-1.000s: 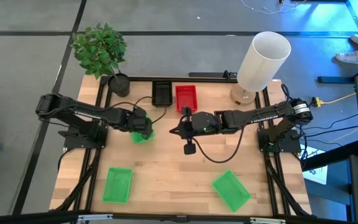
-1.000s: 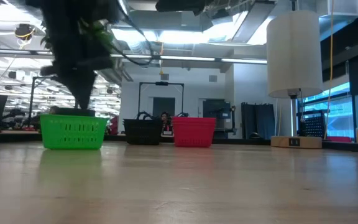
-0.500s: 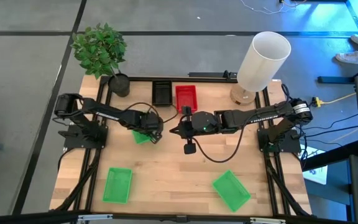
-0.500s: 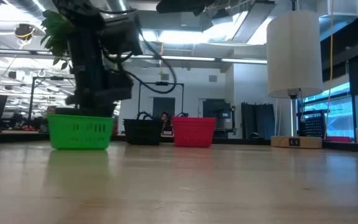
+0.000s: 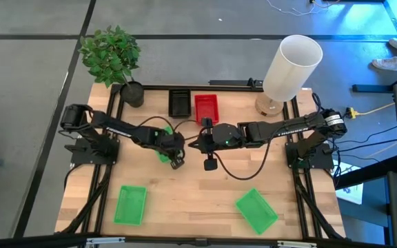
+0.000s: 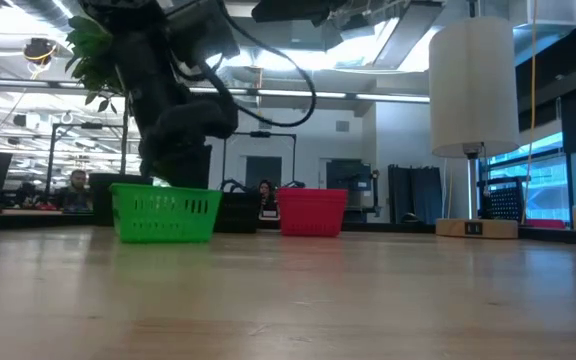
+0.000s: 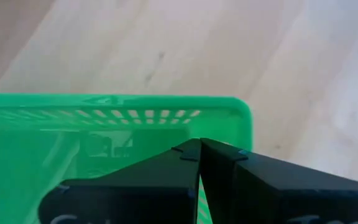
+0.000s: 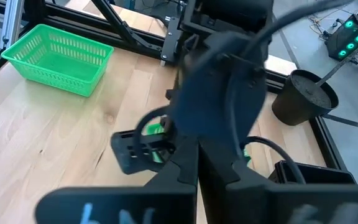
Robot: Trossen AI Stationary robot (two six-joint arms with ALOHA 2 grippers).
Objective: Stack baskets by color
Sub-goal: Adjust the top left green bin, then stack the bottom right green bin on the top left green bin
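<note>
table: bare pale wooden tabletop [image 5: 205, 200] in a black frame, under both my arms; its middle looks left open as room for building stacks, I'd say.
lampshade: tall white cylindrical lampshade [image 5: 292, 65] on a wooden base, beyond my right arm at the far right corner, out of the work.
plant: leafy green plant in a black pot [image 5: 132, 93], far left corner, beyond my left arm, not part of the job.
loose green baskets: two bright green mesh plastic baskets, one [image 5: 130, 204] at the near left edge, one [image 5: 256, 211] at the near right, both well apart from either gripper, likely waiting to be stacked.
pushed green basket: third bright green mesh basket [image 7: 104, 118] under my left gripper [image 5: 174, 153], fingers shut and empty, pushing its wall from inside; its base sits on the wood, probably so it can slide.
red basket: red mesh plastic basket [image 5: 207, 108] at the far edge, just beyond my right gripper [image 5: 193, 145].
black basket: black mesh plastic basket [image 5: 179, 102] just beside the red one, also far edge; looks like colours are parked in a row.
right gripper: shut and empty, hanging mid-table facing my left gripper, waiting.
writing: pale lettering on the gripper bodies in the wrist views, cut off, unreadable; no labels legible on the baskets.
</note>
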